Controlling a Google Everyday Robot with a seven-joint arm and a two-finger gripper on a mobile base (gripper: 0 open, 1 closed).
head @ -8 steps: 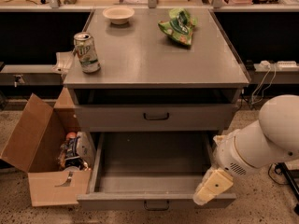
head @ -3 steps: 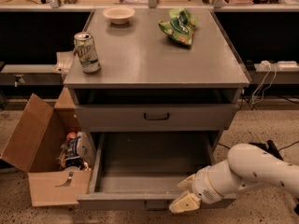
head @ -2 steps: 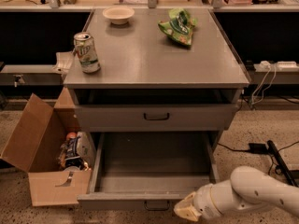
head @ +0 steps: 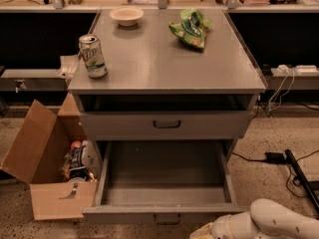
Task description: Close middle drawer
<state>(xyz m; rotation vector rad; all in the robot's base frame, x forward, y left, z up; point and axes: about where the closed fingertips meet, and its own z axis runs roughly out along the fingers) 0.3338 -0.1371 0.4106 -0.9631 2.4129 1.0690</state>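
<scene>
Cream-coloured, rounded plastic gripper (head: 203,231) is showing only partly at the near edge of the scene, cut off by the frame; can't tell whether it's spread apart or closed together, nor whether it's touching anything. It's holding nothing visible. Smooth white curved arm segment (head: 279,222) is trailing off to the near right behind it.

Grey metal middle drawer (head: 164,176), a wide shallow tray w/ matte flat floor and thin straight side walls, is standing pulled far out toward the near side. Its plain front panel w/ small dark centre bar handle (head: 166,218) is sitting just far-left of the gripper, which is hanging right of the handle.

Above it, the taller-fronted grey top drawer (head: 167,125) is sitting nearly pushed in. On the cabinet's flat grey surface (head: 164,59): dented green-and-white drink can (head: 92,56) near left, round pale ceramic bowl (head: 126,15) far left, crinkled green snack bag (head: 190,28) far right. Brown cardboard box (head: 35,148), flaps up, is sitting on the speckled floor left of the cabinet.
</scene>
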